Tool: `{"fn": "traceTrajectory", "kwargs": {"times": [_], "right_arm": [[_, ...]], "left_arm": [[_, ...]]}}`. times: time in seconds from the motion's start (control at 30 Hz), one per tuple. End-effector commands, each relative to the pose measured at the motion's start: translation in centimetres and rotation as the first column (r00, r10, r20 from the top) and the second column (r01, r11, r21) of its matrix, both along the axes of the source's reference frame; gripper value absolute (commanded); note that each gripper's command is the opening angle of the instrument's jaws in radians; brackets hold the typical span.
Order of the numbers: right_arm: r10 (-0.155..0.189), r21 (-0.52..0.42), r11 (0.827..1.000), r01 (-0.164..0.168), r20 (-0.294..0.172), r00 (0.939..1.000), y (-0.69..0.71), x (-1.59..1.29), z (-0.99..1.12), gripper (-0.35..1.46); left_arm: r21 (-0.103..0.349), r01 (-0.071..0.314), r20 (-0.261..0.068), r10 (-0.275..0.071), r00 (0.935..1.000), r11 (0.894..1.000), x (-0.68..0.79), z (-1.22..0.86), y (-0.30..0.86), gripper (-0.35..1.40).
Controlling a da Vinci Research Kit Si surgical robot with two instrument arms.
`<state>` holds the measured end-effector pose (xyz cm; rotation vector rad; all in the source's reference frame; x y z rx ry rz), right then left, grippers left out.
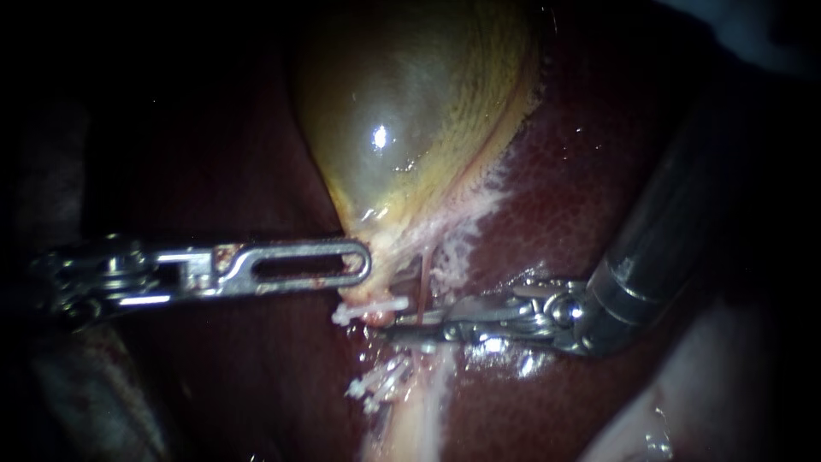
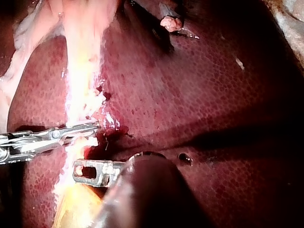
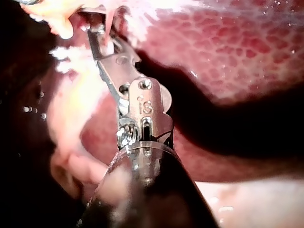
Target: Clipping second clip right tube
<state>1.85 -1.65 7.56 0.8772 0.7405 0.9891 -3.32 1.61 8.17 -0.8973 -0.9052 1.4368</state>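
Observation:
The yellow-green gallbladder lies on the dark red liver. My left instrument comes in level from the left, its slotted jaws shut on the gallbladder's narrow lower end. Below that end a thin reddish tube, the right tube, runs downward. To its left a white clip crosses a pale stump. My right instrument reaches in from the right, its slim jaws open around the right tube just below that clip's level. In the left wrist view both tips show, left instrument and right instrument. The right instrument has its tip buried in pale tissue.
More white clips sit lower down on a pale tissue band. Wet liver surface surrounds the site. The right instrument's dark shaft crosses the upper right. A small pale tissue scrap lies on the liver.

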Motion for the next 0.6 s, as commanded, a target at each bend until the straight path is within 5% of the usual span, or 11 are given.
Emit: {"fn": "traceTrajectory", "kwargs": {"times": [0.03, 0.6], "right_arm": [[0.0, -0.001, 1.0, 0.0, 0.0, 1.0, -0.01, 0.0, 0.01, -0.35], [-0.001, -0.001, 1.0, 0.001, -0.001, 1.0, -0.01, 0.0, 0.0, -0.35]], "left_arm": [[0.0, 0.0, 0.0, 0.0, 1.0, 1.0, 0.0, 0.0, 0.0, -0.35], [0.0, 0.0, 0.0, 0.0, 1.0, 1.0, -0.01, 0.0, 0.0, -0.35]]}}
